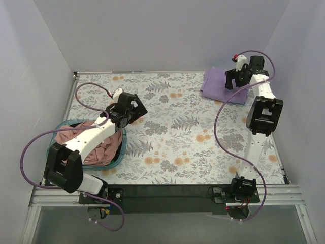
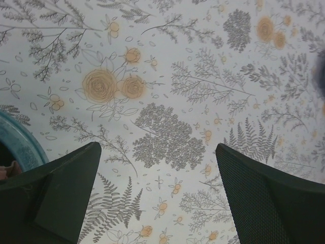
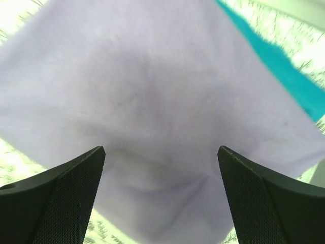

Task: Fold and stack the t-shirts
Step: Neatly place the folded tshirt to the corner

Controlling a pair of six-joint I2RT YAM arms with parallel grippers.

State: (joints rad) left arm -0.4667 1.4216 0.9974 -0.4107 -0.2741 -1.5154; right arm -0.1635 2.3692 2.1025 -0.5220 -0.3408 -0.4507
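Observation:
A folded lavender-purple t-shirt [image 1: 217,84] lies at the far right of the table. In the right wrist view it [image 3: 152,101] fills the frame, with a teal-blue t-shirt edge [image 3: 274,66] showing under it. My right gripper [image 1: 234,79] hovers over it, open and empty [image 3: 160,193]. Dusty pink t-shirts [image 1: 104,147] lie bunched in the basket at the left. My left gripper [image 1: 133,109] is open and empty over the bare tablecloth [image 2: 157,193], just right of the basket.
A round teal plastic basket [image 1: 118,157] sits at the near left, partly under my left arm; its rim shows in the left wrist view [image 2: 20,142]. The floral tablecloth [image 1: 177,132] covers the table. White walls stand on three sides.

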